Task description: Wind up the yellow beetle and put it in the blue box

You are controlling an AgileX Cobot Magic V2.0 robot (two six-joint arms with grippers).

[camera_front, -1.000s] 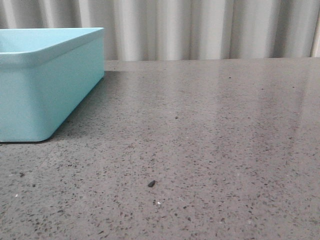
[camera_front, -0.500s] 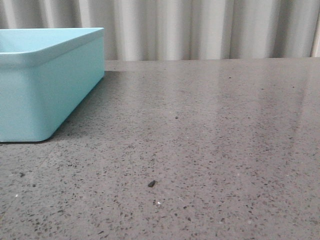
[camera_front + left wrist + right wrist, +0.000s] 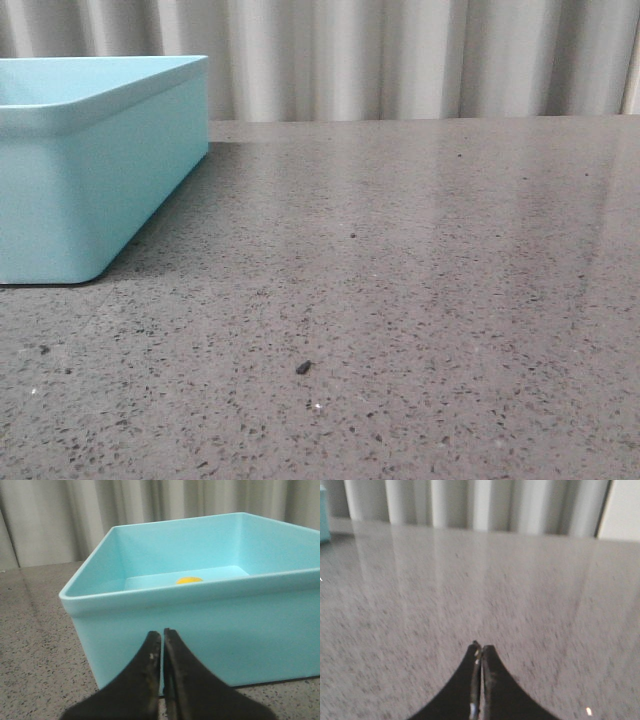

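The blue box [image 3: 100,180] stands at the left of the grey speckled table; it fills the left wrist view [image 3: 210,635]. Over its near rim I see a small yellow patch [image 3: 189,580] on the box floor, the top of the yellow beetle; the rest of it is hidden by the wall. My left gripper [image 3: 162,633] is shut and empty, just outside the box's near wall. My right gripper [image 3: 481,648] is shut and empty, low over bare table away from the box. Neither gripper shows in the front view.
A small dark chip [image 3: 303,367] lies on the table near the front. A pale pleated curtain [image 3: 400,60] runs along the table's far edge. A corner of the box [image 3: 324,515] shows at the edge of the right wrist view.
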